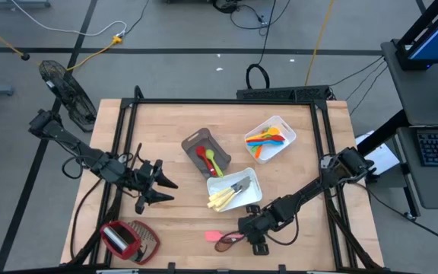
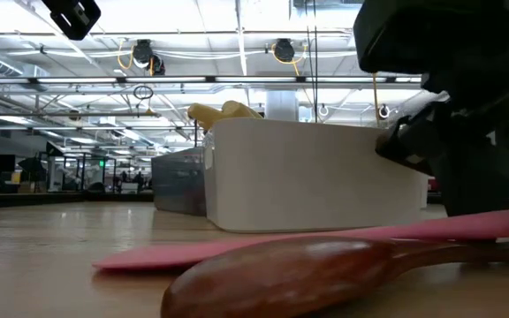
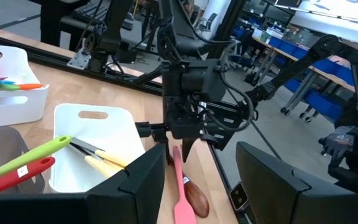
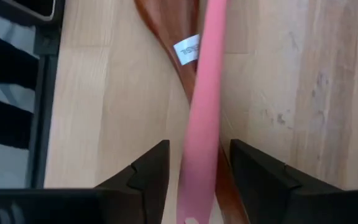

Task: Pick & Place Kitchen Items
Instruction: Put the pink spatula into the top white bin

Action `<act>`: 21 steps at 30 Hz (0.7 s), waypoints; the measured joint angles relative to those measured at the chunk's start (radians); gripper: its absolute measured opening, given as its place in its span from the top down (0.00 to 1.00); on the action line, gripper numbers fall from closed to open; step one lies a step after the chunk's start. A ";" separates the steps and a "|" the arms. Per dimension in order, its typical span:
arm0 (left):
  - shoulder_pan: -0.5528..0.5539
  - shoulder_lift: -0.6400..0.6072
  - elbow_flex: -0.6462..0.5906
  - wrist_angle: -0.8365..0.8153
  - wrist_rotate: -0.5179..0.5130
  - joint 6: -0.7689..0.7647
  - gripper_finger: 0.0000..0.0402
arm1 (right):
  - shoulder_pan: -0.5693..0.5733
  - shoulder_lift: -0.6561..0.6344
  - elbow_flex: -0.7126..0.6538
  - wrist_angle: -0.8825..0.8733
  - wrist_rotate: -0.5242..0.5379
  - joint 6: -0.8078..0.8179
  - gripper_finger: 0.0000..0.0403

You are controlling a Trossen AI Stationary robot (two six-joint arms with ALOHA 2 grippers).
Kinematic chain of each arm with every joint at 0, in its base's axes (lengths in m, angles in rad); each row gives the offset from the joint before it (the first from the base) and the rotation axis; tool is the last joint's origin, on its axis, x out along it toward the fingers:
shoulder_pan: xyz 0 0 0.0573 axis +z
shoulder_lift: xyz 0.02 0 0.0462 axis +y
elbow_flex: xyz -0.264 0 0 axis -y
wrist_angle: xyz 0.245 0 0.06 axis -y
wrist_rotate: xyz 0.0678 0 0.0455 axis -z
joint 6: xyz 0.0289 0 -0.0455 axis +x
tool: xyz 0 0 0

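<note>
The right end effector (image 1: 251, 242) is down at the front edge of the bench (image 1: 295, 144), fingers spread to either side of the pink spatula (image 4: 202, 118) without closing on it. In the right wrist view the spatula's handle runs up between the two dark fingers (image 4: 143, 180) with a gap on each side. Under the spatula, crossing it, lies the brown wooden spoon (image 4: 173, 31). The spoon carries a small white sticker (image 4: 187, 48) with dark print too small to read.

Just behind that end effector stands a white tray (image 1: 234, 190) holding pale-handled knives (image 1: 220, 199). Farther back, a second white tray (image 1: 271, 138) holds blue, orange and yellow utensils (image 1: 267, 139), and beside it a grey bin (image 1: 206, 152) contains a red utensil (image 1: 203, 158) and a green one (image 1: 214, 161). A label sits on the red handle in the left wrist view, its writing illegible.

The left end effector (image 1: 158, 189) hovers over the left part of the bench, fingers wide and empty. A red-and-wire-mesh gadget (image 1: 128, 240) lies at the front left corner.
</note>
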 joint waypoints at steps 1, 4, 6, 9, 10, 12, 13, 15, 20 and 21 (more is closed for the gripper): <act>0.000 0.000 0.000 0.000 0.000 0.000 0.50 | -0.002 -0.002 -0.011 0.014 -0.005 0.015 0.61; 0.000 0.000 0.000 0.000 0.000 0.000 0.50 | -0.003 -0.003 -0.021 0.025 -0.002 0.037 0.66; 0.000 0.000 0.000 0.000 -0.013 0.000 0.50 | -0.003 -0.003 -0.021 0.024 -0.001 0.036 0.69; 0.000 0.000 0.000 0.000 -0.028 0.002 0.50 | -0.003 -0.003 -0.021 0.022 0.001 0.031 0.74; 0.000 0.000 0.000 0.000 -0.034 0.004 0.50 | -0.003 -0.003 -0.022 0.021 0.001 0.031 0.76; 0.000 0.000 0.000 0.000 -0.043 0.003 0.50 | -0.003 -0.003 -0.022 0.021 0.002 0.031 0.79; 0.000 0.000 0.000 0.000 -0.043 0.004 0.50 | -0.003 -0.003 -0.022 0.021 0.001 0.033 0.80; 0.000 0.000 0.000 -0.001 -0.043 0.004 0.50 | -0.004 -0.003 -0.022 0.021 0.000 0.033 0.82; 0.000 0.000 0.000 -0.001 -0.043 0.004 0.50 | -0.004 -0.007 -0.023 0.021 -0.003 0.033 0.83; 0.000 0.000 0.000 -0.001 -0.043 0.004 0.50 | -0.004 -0.010 -0.023 0.018 -0.005 0.033 0.83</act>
